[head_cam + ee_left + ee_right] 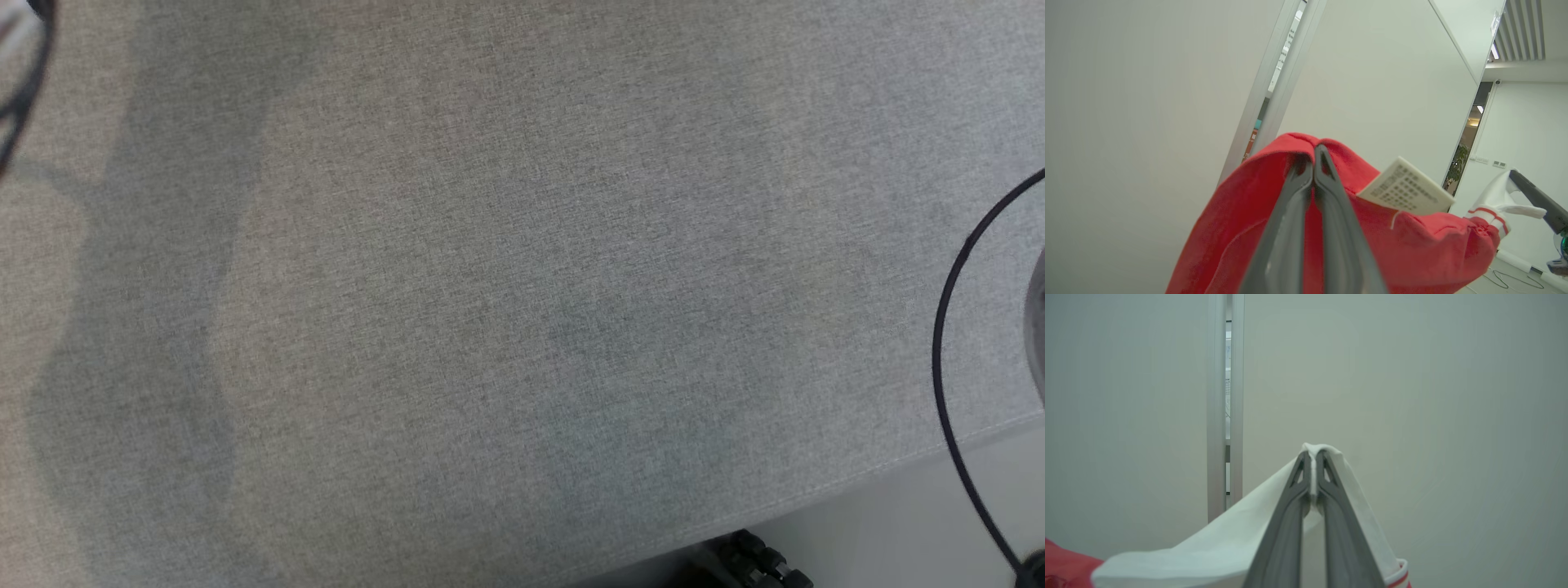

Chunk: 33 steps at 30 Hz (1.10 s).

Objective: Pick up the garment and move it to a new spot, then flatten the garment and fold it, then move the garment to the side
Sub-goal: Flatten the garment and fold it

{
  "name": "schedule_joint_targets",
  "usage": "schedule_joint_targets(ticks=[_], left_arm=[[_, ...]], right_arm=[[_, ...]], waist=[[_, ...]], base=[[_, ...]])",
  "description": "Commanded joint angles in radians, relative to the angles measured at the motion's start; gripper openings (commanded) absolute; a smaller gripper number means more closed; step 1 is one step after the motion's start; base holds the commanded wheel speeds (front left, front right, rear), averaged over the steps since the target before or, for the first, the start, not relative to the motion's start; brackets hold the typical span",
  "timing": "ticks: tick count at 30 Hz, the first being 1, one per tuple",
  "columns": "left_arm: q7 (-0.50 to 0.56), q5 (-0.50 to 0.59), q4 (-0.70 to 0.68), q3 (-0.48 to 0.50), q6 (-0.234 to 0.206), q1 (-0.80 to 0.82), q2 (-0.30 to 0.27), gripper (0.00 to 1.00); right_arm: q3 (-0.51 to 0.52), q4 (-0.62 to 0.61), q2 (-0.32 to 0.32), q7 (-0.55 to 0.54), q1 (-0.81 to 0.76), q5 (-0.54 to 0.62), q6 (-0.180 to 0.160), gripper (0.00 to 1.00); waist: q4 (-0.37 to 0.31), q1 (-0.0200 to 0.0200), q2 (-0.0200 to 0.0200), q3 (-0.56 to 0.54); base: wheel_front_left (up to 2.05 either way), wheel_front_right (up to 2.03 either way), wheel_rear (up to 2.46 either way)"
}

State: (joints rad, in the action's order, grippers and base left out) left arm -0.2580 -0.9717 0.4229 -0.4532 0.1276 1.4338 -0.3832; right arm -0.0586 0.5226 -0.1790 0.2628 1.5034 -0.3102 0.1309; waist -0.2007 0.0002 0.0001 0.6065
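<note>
1. The left tool (1314, 161) pinches shut on the red body of the garment (1229, 220), held aloft before a white wall (1126, 102).
2. A white label (1406, 188) juts from the red cloth.
3. The right tool (1313, 457) clamps tight on the garment's white sleeve (1216, 547).

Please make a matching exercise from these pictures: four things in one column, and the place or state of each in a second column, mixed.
1. left gripper
2. right gripper
3. white label
4. black cable

a. shut on the garment's white part
b. curves over the grey fabric surface
c. shut on the garment's red part
d. sticks out from the red cloth

Pairs: 1-c; 2-a; 3-d; 4-b
</note>
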Motion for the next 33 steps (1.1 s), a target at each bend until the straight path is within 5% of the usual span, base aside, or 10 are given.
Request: schedule_joint_targets(ticks=[1, 7, 15, 21, 33], left_arm=[[-0.005, 0.006, 0.017, -0.028, 0.003, -0.063, -0.02, 0.0], [0.018, -0.045, 0.103, -0.22, 0.003, -0.263, -0.053, 0.0], [0.053, -0.197, 0.117, -0.36, 0.003, -0.505, -0.097, 0.0], [0.062, -0.274, 0.116, -0.412, 0.003, -0.675, -0.126, 0.0], [0.077, -0.364, 0.047, -0.449, -0.019, -0.907, -0.155, 0.0]], right_arm=[[-0.026, 0.029, -0.005, 0.001, -0.039, -0.014, 0.0, 0.0], [-0.195, 0.156, -0.011, -0.126, -0.228, -0.142, -0.001, 0.0], [-0.297, 0.071, -0.11, -0.415, -0.556, -0.364, -0.001, 0.0], [-0.233, -0.049, -0.195, -0.558, -0.795, -0.391, 0.0, 0.0], [0.031, -0.362, -0.174, -0.915, -1.182, -0.257, -0.001, 0.0]], waist=[[0.005, -0.0002, -0.0001, 0.003], [0.017, -0.0002, -0.0001, -0.026], [0.044, -0.0002, -0.0001, -0.152], [0.064, -0.0002, -0.0001, -0.263], [0.106, -0.0002, -0.0001, -0.407]], base=[[0.0, 0.0, 0.0], [0.0, 0.0, 0.0], [0.0, 0.0, 0.0], [0.0, 0.0, 0.0], [0.0, 0.0, 0.0]])
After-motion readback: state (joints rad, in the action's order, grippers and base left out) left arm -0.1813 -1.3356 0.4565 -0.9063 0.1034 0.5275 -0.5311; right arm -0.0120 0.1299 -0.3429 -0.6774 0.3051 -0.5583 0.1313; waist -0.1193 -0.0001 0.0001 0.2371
